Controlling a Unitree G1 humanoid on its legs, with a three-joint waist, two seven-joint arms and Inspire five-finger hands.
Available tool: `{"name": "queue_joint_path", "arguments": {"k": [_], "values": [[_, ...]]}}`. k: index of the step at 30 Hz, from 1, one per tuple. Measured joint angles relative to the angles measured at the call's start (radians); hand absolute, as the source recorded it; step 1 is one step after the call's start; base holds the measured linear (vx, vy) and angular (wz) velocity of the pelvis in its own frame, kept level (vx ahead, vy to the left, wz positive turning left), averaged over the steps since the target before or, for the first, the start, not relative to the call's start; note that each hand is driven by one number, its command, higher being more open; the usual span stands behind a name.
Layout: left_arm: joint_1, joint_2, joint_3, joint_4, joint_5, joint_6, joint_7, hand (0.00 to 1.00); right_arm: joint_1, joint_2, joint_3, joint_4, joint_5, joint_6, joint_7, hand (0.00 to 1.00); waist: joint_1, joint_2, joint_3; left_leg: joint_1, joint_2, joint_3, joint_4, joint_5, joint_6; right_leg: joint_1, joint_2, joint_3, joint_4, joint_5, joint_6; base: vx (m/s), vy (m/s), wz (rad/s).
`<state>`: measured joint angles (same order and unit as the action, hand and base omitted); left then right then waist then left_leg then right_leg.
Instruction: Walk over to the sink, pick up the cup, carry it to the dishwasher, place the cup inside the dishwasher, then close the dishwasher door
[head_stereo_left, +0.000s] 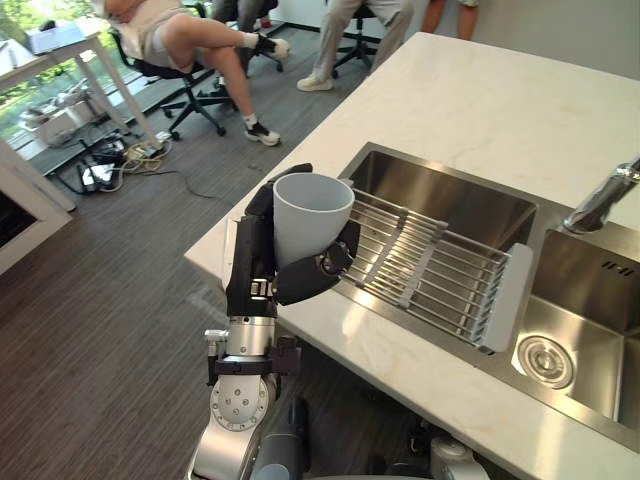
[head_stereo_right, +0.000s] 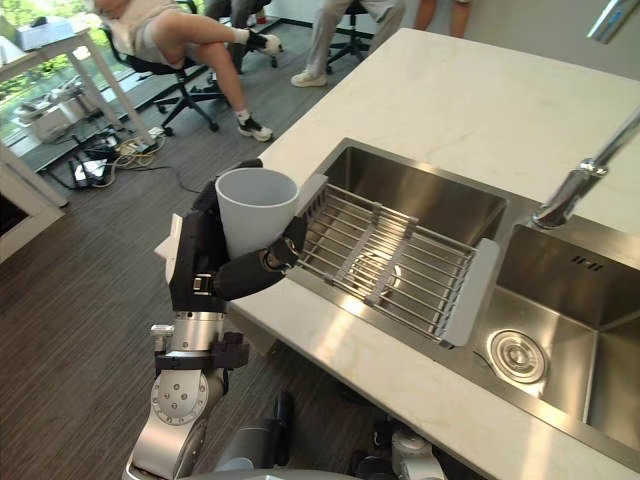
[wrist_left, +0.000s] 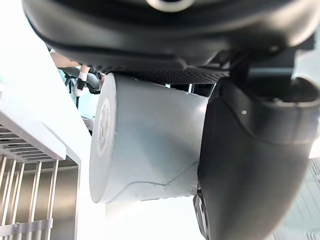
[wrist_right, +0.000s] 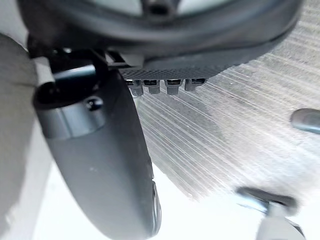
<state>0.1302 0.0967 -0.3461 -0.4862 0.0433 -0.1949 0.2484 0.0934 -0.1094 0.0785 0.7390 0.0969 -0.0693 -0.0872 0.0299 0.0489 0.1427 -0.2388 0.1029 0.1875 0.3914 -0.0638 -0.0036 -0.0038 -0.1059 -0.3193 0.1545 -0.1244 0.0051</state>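
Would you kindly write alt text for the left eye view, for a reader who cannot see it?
The left hand holds a grey cup upright at the counter edge, beside a sink spanned by a wire rack. A person sits beyond.

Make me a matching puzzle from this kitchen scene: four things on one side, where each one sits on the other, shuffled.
Things:
1. cup
2. wire rack
3. faucet
4. drain strainer

Places:
A. laid across the left basin of the sink
B. gripped upright in the robot's left hand, at the counter's edge
C. set in the floor of the uncovered right basin
D. rising over the sink at its far right

Pairs: 1-B, 2-A, 3-D, 4-C
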Motion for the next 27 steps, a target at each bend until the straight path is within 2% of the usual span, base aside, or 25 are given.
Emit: {"name": "queue_joint_path", "arguments": {"k": [1,2,3,4,5,6,9,12,14,15,17,18,19,20,21,22,23,24,25,26,27], "values": [[-0.018,0.001,-0.007,0.013,-0.007,-0.005,-0.006,0.00,0.002,-0.001,-0.006,-0.003,0.001,0.000,0.000,1.00,-0.008,-0.002,0.000,0.027,0.010,0.024,-0.002,-0.016,-0.006,-0.001,-0.013,-0.022,-0.001,0.004,0.006,-0.14,0.154,1.19],[-0.062,-0.002,-0.030,0.045,-0.017,-0.008,-0.013,0.00,0.011,-0.001,-0.021,-0.009,0.003,0.000,0.000,1.00,-0.023,0.012,-0.017,0.096,0.034,0.072,-0.047,-0.028,-0.016,-0.003,-0.030,-0.072,-0.004,0.010,0.017,-0.10,0.185,1.22],[-0.105,-0.011,-0.059,0.079,-0.025,-0.009,-0.021,0.00,0.023,-0.002,-0.040,-0.018,0.023,-0.001,-0.001,1.00,-0.030,0.037,-0.041,0.174,0.055,0.103,-0.157,-0.019,-0.044,-0.013,-0.033,-0.109,-0.003,0.015,0.033,-0.08,0.214,1.16],[-0.124,-0.021,-0.068,0.093,-0.025,-0.009,-0.027,0.00,0.024,-0.003,-0.049,-0.019,0.033,-0.001,0.000,1.00,-0.033,0.059,-0.055,0.203,0.054,0.095,-0.238,-0.010,-0.070,-0.016,-0.032,-0.127,-0.004,0.019,0.046,-0.05,0.287,0.94],[-0.153,-0.020,-0.076,0.121,-0.025,-0.011,-0.035,0.00,0.021,0.009,-0.062,-0.010,0.038,-0.001,-0.001,1.00,-0.036,0.066,-0.066,0.230,0.037,0.094,-0.330,0.006,-0.086,-0.013,-0.033,-0.154,-0.016,0.032,0.066,-0.02,0.274,0.59],[-0.157,-0.006,-0.075,0.147,-0.028,-0.011,-0.036,0.00,0.017,0.040,-0.068,-0.009,0.038,0.001,0.001,1.00,-0.031,0.043,-0.068,0.241,0.015,0.085,-0.349,0.020,-0.075,0.001,-0.046,-0.156,-0.034,0.048,0.069,-0.01,0.246,0.47],[-0.154,0.028,-0.048,0.189,-0.045,-0.003,-0.037,0.00,0.020,0.070,-0.071,0.029,0.038,-0.005,0.019,1.00,-0.031,0.011,-0.076,0.259,-0.020,0.069,-0.348,0.021,-0.073,0.053,-0.068,-0.157,-0.071,0.070,0.084,-0.01,0.149,0.34],[-0.150,0.041,-0.004,0.188,-0.062,-0.003,-0.056,0.00,0.003,0.035,-0.112,0.047,0.038,0.011,0.041,1.00,-0.021,0.008,-0.077,0.265,-0.030,0.067,-0.355,0.027,-0.063,0.066,-0.071,-0.152,-0.094,0.090,0.089,-0.05,0.088,0.12],[-0.136,0.042,0.040,0.185,-0.064,-0.004,-0.063,0.00,0.049,-0.009,-0.110,-0.076,0.070,0.023,0.082,1.00,-0.027,0.006,-0.076,0.273,-0.032,0.068,-0.379,0.040,-0.046,0.067,-0.069,-0.149,-0.100,0.097,0.096,-0.06,0.016,-0.06],[-0.105,0.041,0.068,0.172,-0.064,-0.004,-0.072,0.00,0.084,-0.040,-0.109,-0.193,0.087,0.023,0.105,1.00,-0.038,0.005,-0.075,0.281,-0.032,0.071,-0.394,0.048,-0.045,0.065,-0.071,-0.145,-0.099,0.098,0.096,-0.07,0.001,-0.14],[-0.057,0.037,0.097,0.157,-0.063,-0.006,-0.076,0.00,0.124,-0.055,-0.132,-0.251,0.050,-0.058,0.108,1.00,-0.050,0.002,-0.077,0.283,-0.032,0.090,-0.394,0.046,-0.046,0.036,-0.073,-0.121,-0.066,0.087,0.083,-0.05,0.012,-0.26],[-0.050,0.035,0.101,0.156,-0.062,-0.006,-0.078,0.00,0.135,-0.050,-0.167,-0.200,0.038,-0.108,0.114,1.00,-0.052,-0.008,-0.074,0.281,-0.036,0.097,-0.393,0.044,-0.046,0.018,-0.088,-0.115,-0.015,0.062,0.087,-0.06,0.020,-0.08],[-0.050,0.035,0.099,0.156,-0.061,-0.006,-0.076,0.00,0.113,-0.039,-0.210,-0.110,0.040,-0.102,0.128,1.00,-0.058,-0.020,-0.066,0.284,-0.045,0.078,-0.394,0.046,-0.043,0.004,-0.103,-0.111,0.047,0.034,0.086,-0.08,0.003,0.14],[-0.050,0.035,0.094,0.156,-0.059,-0.006,-0.076,0.00,0.104,-0.037,-0.229,-0.059,0.041,-0.088,0.123,1.00,-0.066,-0.022,-0.063,0.283,-0.047,0.067,-0.392,0.044,-0.040,-0.004,-0.108,-0.094,0.080,0.023,0.072,-0.07,0.002,0.56],[-0.047,0.035,0.072,0.157,-0.039,-0.004,-0.074,0.00,0.113,-0.044,-0.245,0.038,0.038,-0.061,0.105,1.00,-0.076,-0.022,-0.061,0.278,-0.056,0.032,-0.387,0.044,-0.034,-0.023,-0.111,0.012,0.137,0.004,0.033,-0.03,0.036,0.67],[-0.045,0.037,0.060,0.157,-0.026,-0.005,-0.074,0.00,0.125,-0.044,-0.248,0.076,0.038,-0.051,0.098,1.00,-0.076,-0.023,-0.060,0.277,-0.064,0.011,-0.385,0.046,-0.029,-0.030,-0.109,0.072,0.161,-0.008,0.013,0.00,0.055,1.00],[-0.040,0.034,0.053,0.157,-0.004,-0.005,-0.074,0.00,0.146,-0.042,-0.246,0.130,0.036,-0.026,0.090,1.00,-0.075,-0.022,-0.060,0.273,-0.077,-0.032,-0.386,0.053,-0.021,-0.048,-0.104,0.174,0.210,-0.035,-0.025,0.03,0.010,1.07],[-0.035,0.039,0.061,0.157,0.000,-0.006,-0.068,0.00,0.156,-0.032,-0.230,0.154,0.036,-0.007,0.084,1.00,-0.076,-0.025,-0.061,0.260,-0.089,-0.071,-0.389,0.065,-0.019,-0.054,-0.097,0.254,0.200,-0.076,-0.019,0.02,-0.042,1.06],[-0.035,0.039,0.068,0.157,0.000,-0.006,-0.061,0.00,0.157,-0.027,-0.220,0.157,0.036,-0.001,0.083,1.00,-0.075,-0.031,-0.060,0.247,-0.103,-0.088,-0.388,0.069,-0.018,-0.046,-0.100,0.274,0.178,-0.090,-0.012,0.02,-0.081,1.00],[-0.027,0.030,0.086,0.157,-0.001,-0.006,-0.049,0.00,0.144,-0.021,-0.200,0.155,0.036,-0.001,0.083,1.00,-0.072,-0.032,-0.059,0.222,-0.122,-0.120,-0.389,0.081,-0.019,-0.025,-0.113,0.276,0.129,-0.114,0.027,0.01,-0.079,0.87],[-0.011,0.019,0.100,0.157,-0.002,-0.004,-0.041,0.00,0.124,-0.034,-0.186,0.152,0.036,-0.002,0.088,1.00,-0.068,-0.024,-0.056,0.203,-0.126,-0.150,-0.387,0.098,-0.020,-0.015,-0.114,0.253,0.104,-0.096,0.068,0.01,-0.074,0.86]]}}
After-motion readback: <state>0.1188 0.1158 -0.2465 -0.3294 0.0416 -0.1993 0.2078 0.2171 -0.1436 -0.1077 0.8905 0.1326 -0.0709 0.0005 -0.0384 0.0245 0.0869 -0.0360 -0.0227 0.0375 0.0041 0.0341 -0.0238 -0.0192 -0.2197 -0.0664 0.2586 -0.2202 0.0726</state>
